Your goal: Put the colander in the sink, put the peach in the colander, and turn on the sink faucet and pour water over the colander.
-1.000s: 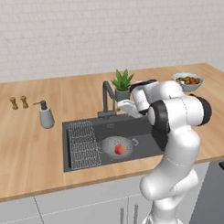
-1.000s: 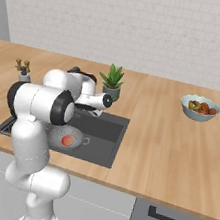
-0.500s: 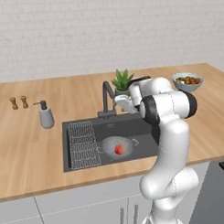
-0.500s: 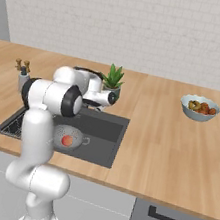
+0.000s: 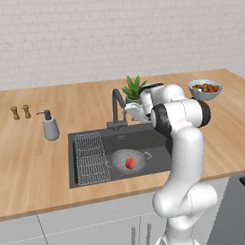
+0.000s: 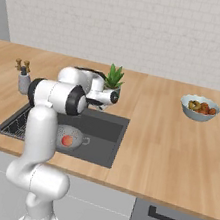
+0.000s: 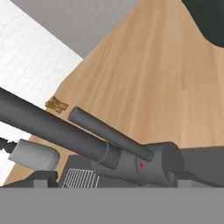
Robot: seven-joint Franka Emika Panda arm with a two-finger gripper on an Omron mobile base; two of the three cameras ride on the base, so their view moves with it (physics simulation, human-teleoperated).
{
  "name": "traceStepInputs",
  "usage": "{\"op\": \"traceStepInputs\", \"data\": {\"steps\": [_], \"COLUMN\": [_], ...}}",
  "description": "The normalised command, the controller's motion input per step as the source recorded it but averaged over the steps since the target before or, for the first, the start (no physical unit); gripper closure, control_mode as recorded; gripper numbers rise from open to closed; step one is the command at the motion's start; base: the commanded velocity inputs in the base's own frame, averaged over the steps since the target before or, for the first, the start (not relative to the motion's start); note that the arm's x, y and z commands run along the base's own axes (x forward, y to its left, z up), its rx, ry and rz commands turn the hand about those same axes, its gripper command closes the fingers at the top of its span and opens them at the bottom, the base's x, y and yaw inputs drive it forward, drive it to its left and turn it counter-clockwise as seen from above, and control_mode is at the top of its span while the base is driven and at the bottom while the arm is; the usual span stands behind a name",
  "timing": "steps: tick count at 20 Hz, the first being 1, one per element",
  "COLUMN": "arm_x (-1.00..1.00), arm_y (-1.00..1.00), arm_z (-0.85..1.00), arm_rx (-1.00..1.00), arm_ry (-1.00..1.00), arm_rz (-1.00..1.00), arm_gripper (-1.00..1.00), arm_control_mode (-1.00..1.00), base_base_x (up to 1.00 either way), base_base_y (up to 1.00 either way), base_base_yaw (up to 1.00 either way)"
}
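Observation:
The silver colander [image 5: 127, 160] [image 6: 69, 138] sits in the dark sink [image 5: 155, 138] [image 6: 109, 132]. The orange-red peach [image 5: 130, 163] [image 6: 67, 140] lies inside it. The slim dark faucet [image 5: 116, 105] stands at the sink's back edge. My gripper [image 5: 130, 111] is open, just right of the faucet at handle height. In the hand view the faucet [image 7: 148, 164] is very close. Its lever [image 7: 109, 131] and spout [image 7: 52, 127] run up to the left, and my gripper [image 7: 116, 180] straddles the faucet body with its dark fingertips [image 7: 40, 177] far apart.
A wire rack [image 5: 89, 158] lies along the sink's left side. A grey soap pump [image 5: 49, 127] [image 7: 33, 156] and two small shakers [image 5: 20, 112] stand to the left. A potted plant [image 5: 134, 88] [image 6: 114, 77] is right behind my hand. A fruit bowl [image 5: 205, 88] [image 6: 200, 107] sits far right.
My hand has moved toward the faucet and the elbow has swung upright. The jaws stay open. Colander and peach have not moved.

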Motion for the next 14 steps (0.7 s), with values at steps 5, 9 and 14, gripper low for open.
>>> {"op": "traceStepInputs", "data": {"steps": [5,9,14], "arm_x": [0.05,0.21,0.37], "arm_y": [0.13,0.16,0.09], "arm_z": [-0.09,-0.09,-0.11], "arm_rx": [0.00,0.00,0.00], "arm_ry": [0.00,0.00,0.00], "arm_rz": [-0.06,-0.10,-0.11], "arm_gripper": [-1.00,-1.00,-1.00], "arm_control_mode": [-1.00,-1.00,-1.00], "base_base_x": [0.00,0.00,0.00], "base_base_y": [0.00,0.00,0.00], "base_base_yaw": [0.00,0.00,0.00]}}
